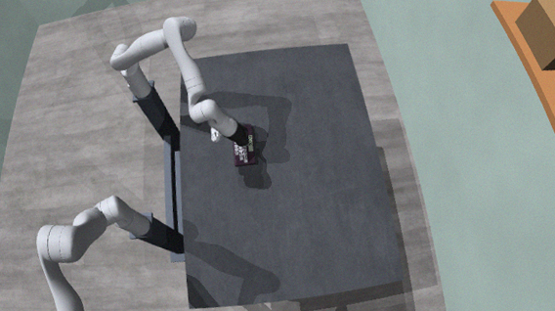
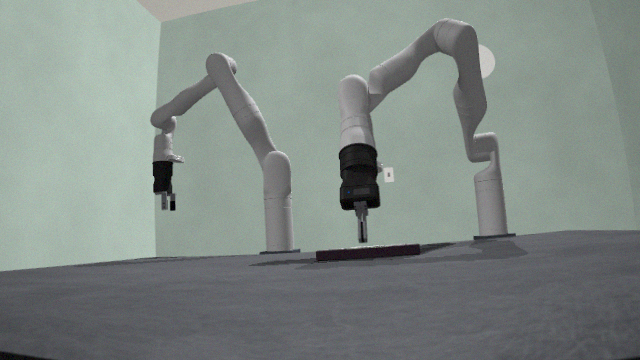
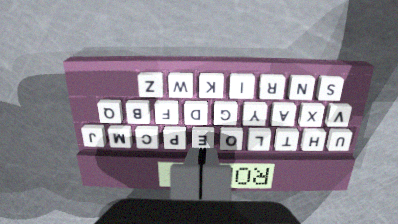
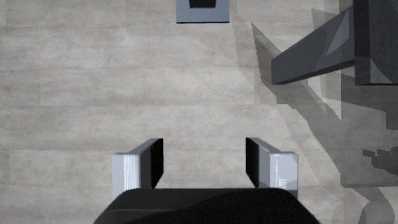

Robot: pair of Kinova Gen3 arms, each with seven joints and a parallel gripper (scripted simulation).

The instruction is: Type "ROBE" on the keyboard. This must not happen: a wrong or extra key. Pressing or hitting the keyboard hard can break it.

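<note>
The purple keyboard (image 1: 248,157) (image 2: 370,253) (image 3: 115,171) lies flat, upside down in the left wrist view. Its display (image 3: 252,175) shows "RO"; the fingers hide the display's middle, so further letters cannot be read. My left gripper (image 2: 363,242) (image 3: 202,165) is shut and empty, pointing down. Its tips stand a little above the keyboard, over the near edge of the E key (image 3: 202,138). The P key (image 3: 174,137) and O key (image 3: 231,140) flank it. The R key (image 3: 272,87) and B key (image 3: 137,112) stand clear. My right gripper (image 2: 168,202) (image 4: 204,155) is open and empty, away from the keyboard.
The keyboard lies on the dark table (image 1: 304,201) (image 2: 250,310). The right gripper hangs over the wooden floor (image 4: 100,100), beside the table. A shelf (image 1: 551,101) with a brown box (image 1: 552,33) stands far off. The two arms are far apart.
</note>
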